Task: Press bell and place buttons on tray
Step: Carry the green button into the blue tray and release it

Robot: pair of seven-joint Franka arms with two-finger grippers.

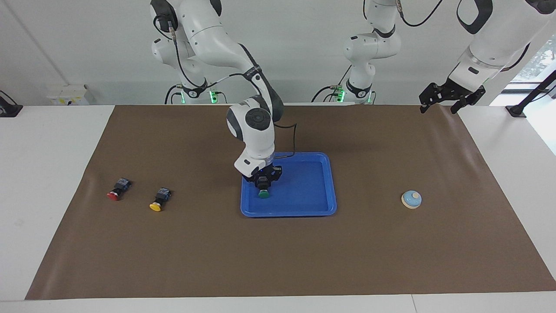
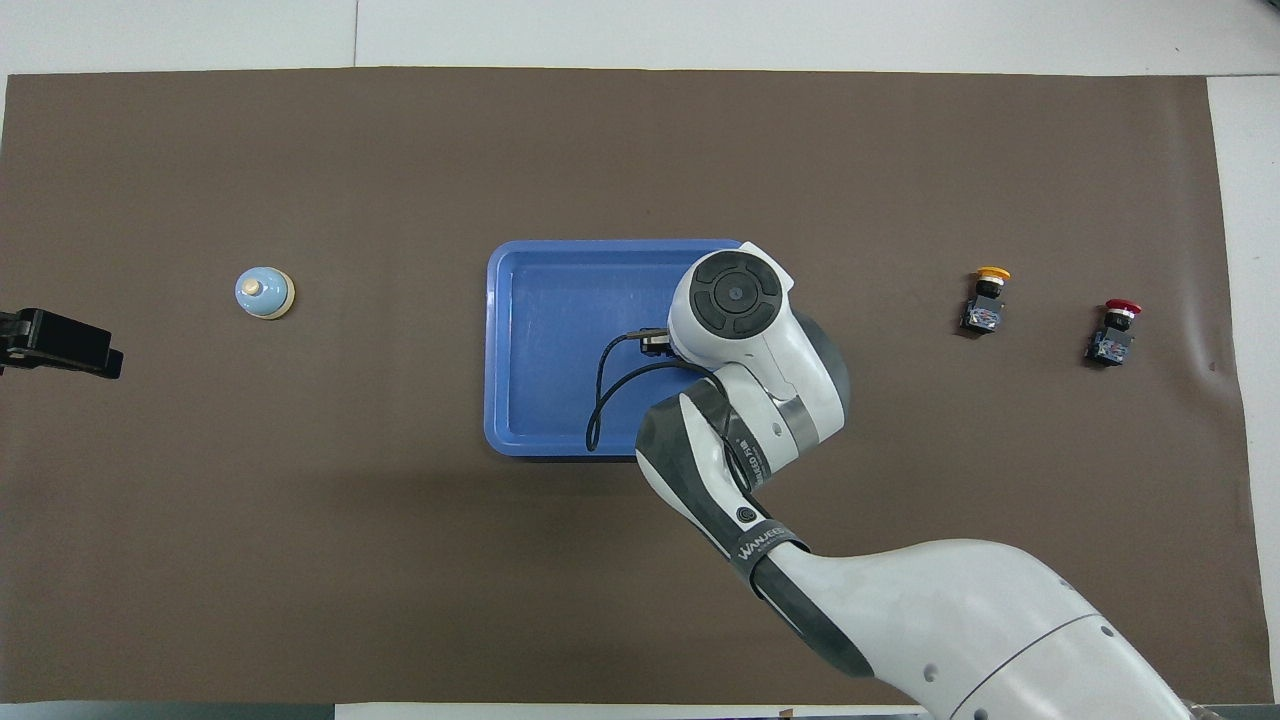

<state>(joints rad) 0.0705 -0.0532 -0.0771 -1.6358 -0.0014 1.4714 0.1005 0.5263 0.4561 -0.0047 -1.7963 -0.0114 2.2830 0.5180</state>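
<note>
The blue tray (image 1: 331, 182) (image 2: 540, 300) lies mid-table. My right gripper (image 1: 262, 184) is down inside it, at the end toward the right arm. It stands around the black body of the green button (image 1: 263, 194), whose cap touches the tray floor. In the overhead view my right wrist hides both. The yellow button (image 1: 158, 200) (image 2: 985, 300) and the red button (image 1: 117, 190) (image 2: 1113, 332) lie on the mat toward the right arm's end. The light-blue bell (image 1: 411, 199) (image 2: 265, 293) sits toward the left arm's end. My left gripper (image 1: 439, 106) (image 2: 105, 355) waits open, raised over the mat's edge.
A brown mat (image 1: 278, 261) covers most of the white table. A black cable (image 2: 600, 400) loops from my right wrist over the tray.
</note>
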